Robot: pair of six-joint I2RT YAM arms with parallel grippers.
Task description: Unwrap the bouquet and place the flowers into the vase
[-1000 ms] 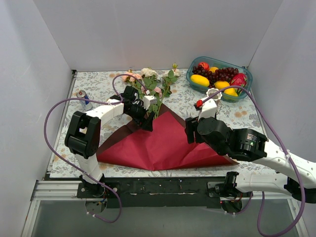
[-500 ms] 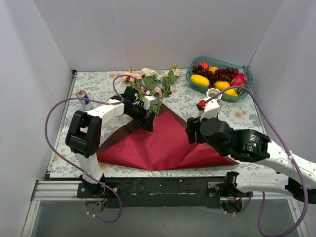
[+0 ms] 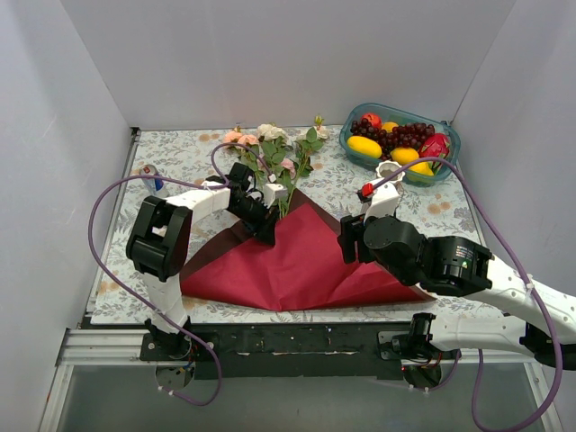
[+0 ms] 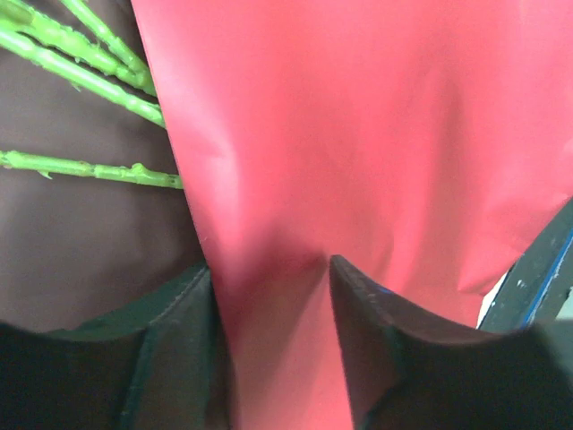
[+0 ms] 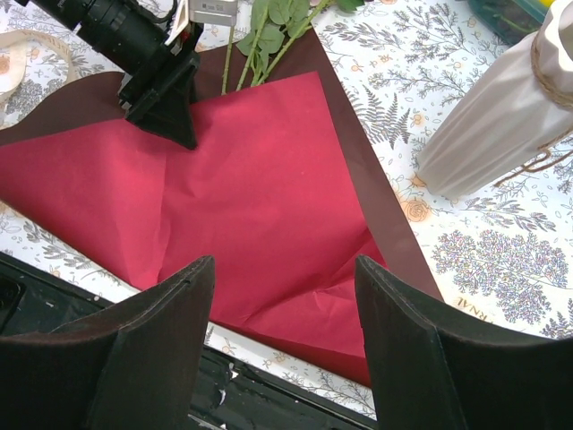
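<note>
Pink-and-cream long-stemmed artificial roses (image 3: pixel 270 133) at far tip of spread dark red paper (image 3: pixel 297 261), likely light, floppy, best pinched mid-stem; left gripper (image 4: pixel 270 269) astride paper ridge, grip unclear; right gripper (image 5: pixel 285 305) open, empty.

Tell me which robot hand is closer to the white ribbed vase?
Right. The right gripper hangs over the dark red paper sheet, close beside the white ribbed vase; the left gripper is across the sheet, by the thin green flower stems.
</note>
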